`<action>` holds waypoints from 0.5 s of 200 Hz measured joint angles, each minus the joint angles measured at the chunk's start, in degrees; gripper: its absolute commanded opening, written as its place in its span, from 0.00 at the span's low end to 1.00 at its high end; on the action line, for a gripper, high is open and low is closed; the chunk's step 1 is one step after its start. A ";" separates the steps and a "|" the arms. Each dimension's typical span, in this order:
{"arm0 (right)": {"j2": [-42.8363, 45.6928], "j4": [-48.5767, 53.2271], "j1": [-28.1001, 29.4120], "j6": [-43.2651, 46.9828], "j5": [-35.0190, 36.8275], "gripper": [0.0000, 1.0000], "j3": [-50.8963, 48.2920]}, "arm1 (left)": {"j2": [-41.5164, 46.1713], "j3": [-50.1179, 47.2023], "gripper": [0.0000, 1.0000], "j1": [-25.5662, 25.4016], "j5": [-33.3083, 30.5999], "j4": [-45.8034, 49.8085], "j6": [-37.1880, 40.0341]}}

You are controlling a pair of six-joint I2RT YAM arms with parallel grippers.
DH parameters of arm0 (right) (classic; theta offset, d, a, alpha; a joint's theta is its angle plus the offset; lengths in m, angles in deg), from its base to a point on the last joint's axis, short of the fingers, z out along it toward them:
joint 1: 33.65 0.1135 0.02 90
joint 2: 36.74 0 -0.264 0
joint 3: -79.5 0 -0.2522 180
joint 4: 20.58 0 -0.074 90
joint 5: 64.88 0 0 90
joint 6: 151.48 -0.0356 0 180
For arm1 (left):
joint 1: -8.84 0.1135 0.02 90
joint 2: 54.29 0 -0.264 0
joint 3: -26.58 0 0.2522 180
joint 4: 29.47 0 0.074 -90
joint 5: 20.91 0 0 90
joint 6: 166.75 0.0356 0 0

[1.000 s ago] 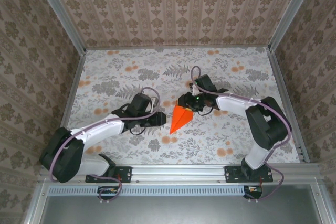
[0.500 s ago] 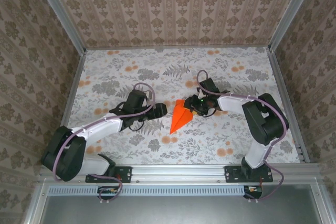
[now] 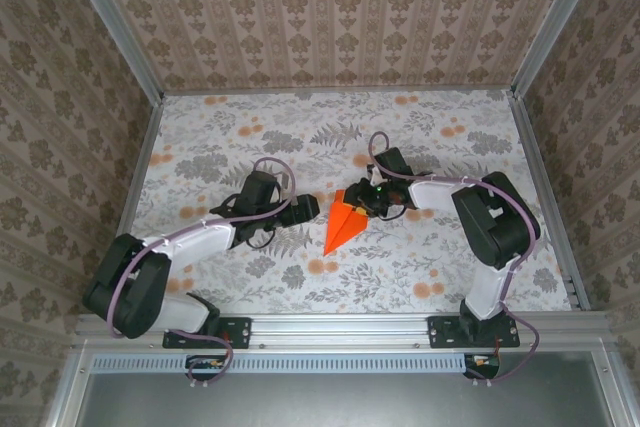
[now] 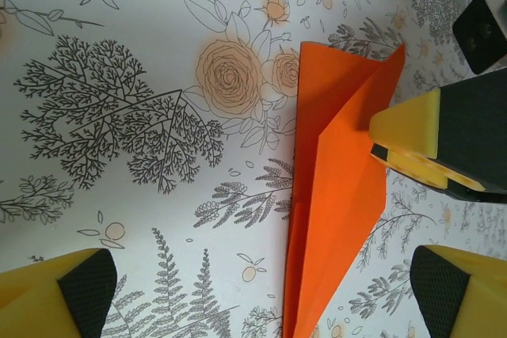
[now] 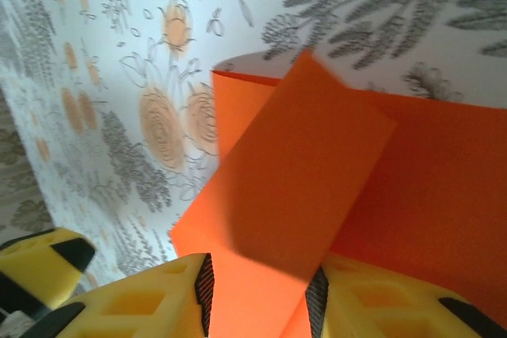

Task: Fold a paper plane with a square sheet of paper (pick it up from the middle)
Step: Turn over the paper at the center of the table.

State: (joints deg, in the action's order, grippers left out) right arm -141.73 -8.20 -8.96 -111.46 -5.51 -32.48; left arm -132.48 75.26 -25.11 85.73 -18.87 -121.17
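The right end effector [image 5: 261, 302] sits at the wide tail end of the paper plane [image 3: 342, 227]. Its jaws are drawn partway together around a raised flap [image 5: 301, 164] of that plane. The orange flap fills the gap between the yellow fingers [image 5: 158, 298], but we see it face-on, so we cannot tell whether they pinch it or merely bracket it. From the left wrist, one yellow fingertip rests on the plane's right edge.

The left end effector [image 4: 261, 298] hangs just beside the plane's left edge. Its jaws are spread wide and nothing is between them.

The plane lies on the floral surface [image 3: 230, 137], already a narrow creased dart, with its nose pointing away from the right end effector.

We judge the folding to be late, most likely at a wing or a final crease. Next, the right side should lay its flap along the existing crease. The left should come down on the plane's body to pin it. Otherwise the thin paper may slide or spring open.
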 measured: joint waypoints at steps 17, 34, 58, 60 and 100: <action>-0.20 -2.69 0.07 -0.90 -1.66 0.36 -0.33 | -0.57 -0.04 1.00 0.35 0.74 -0.59 -0.85; -0.20 -4.59 0.20 -1.53 -2.80 0.35 -0.96 | -1.09 -0.20 1.00 0.81 1.57 -1.38 -1.64; -0.26 -5.92 0.68 -1.95 -3.30 0.34 -2.01 | -1.51 -0.66 1.00 1.20 2.60 -2.51 -2.91; -0.28 -5.99 0.74 -1.99 -3.30 0.34 -2.12 | -1.55 -0.68 1.00 1.25 2.67 -2.64 -2.99; -1.64 -7.69 2.36 -2.95 -3.56 0.19 -3.80 | -1.60 -1.70 1.00 1.81 4.37 -4.37 -4.92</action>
State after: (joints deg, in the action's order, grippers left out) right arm -143.37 -15.90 -6.60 -114.41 -9.07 -36.28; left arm -134.08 73.55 -23.30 90.10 -23.24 -126.09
